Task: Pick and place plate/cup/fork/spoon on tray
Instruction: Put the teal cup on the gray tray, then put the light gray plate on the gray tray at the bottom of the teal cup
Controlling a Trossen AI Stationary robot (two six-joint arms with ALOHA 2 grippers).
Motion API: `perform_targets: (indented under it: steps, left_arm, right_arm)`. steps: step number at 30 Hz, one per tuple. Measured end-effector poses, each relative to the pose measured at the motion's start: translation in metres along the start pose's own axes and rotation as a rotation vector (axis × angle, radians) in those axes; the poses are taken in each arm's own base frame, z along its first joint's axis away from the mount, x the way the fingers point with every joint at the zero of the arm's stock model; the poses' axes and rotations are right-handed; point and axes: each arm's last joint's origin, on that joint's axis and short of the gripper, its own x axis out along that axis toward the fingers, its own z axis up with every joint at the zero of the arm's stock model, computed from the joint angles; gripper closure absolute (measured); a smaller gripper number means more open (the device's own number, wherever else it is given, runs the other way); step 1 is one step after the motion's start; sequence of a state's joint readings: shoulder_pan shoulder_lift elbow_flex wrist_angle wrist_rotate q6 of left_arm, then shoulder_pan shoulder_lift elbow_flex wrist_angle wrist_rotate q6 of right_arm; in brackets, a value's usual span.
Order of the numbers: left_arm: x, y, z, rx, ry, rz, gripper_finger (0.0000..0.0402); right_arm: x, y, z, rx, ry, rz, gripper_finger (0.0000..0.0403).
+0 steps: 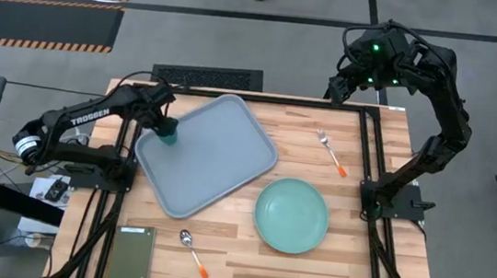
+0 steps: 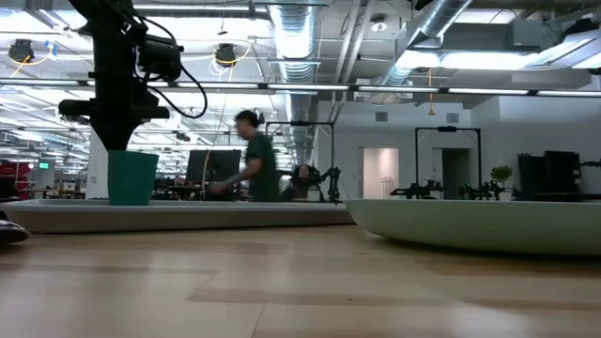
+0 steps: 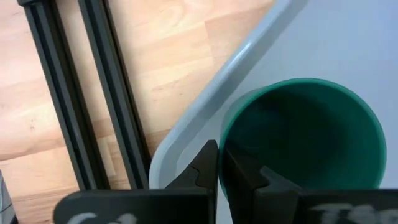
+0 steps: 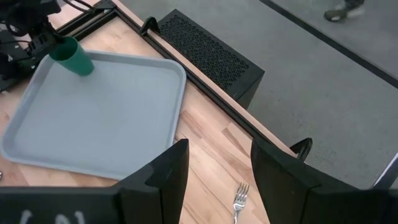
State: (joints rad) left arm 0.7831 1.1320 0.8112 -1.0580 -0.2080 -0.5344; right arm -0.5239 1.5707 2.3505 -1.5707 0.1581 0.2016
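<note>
A: What is the left gripper doing?

B: Its fingers pinch the rim of the cup. One finger is inside the cup and one is outside.

A: Where is the cup?

B: It stands up straight on the tray, close to the tray's left edge.

A: And the right gripper?

B: It is up high past the far right corner of the table. Its fingers are spread apart and hold nothing.

A: What else is on the table?

B: The plate lies just right of the tray. The fork lies behind the plate. The spoon lies near the front edge.
</note>
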Motion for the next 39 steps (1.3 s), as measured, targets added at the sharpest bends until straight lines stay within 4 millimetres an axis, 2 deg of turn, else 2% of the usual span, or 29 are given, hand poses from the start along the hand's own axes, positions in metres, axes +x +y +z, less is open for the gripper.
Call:
perform_targets:
  steps: [8, 21, 25, 34, 39]
  left_arm:
    - [0.001, 0.003, 0.001, -0.007, 0.000, 0.007, 0.0400]
    - [0.001, 0.004, 0.000, -0.007, 0.007, 0.042, 0.0370]
    - [0.001, 0.005, 0.000, -0.010, 0.001, 0.053, 0.0333]
    - [0.000, 0.004, 0.000, -0.037, 0.017, 0.025, 0.0215]
    - [-0.011, 0.001, 0.006, -0.073, 0.008, -0.038, 0.0175]
  right_arm:
    - [0.000, 0.000, 0.000, 0.000, 0.000, 0.000, 0.0205]
    - [0.000, 0.000, 0.000, 0.000, 0.000, 0.000, 0.0205]
    - [0.000, 0.000, 0.000, 0.001, 0.000, 0.000, 0.0205]
    - [0.000, 0.000, 0.000, 0.001, 0.000, 0.000, 0.0205]
    - [0.000, 0.000, 0.000, 0.001, 0.000, 0.000, 0.0205]
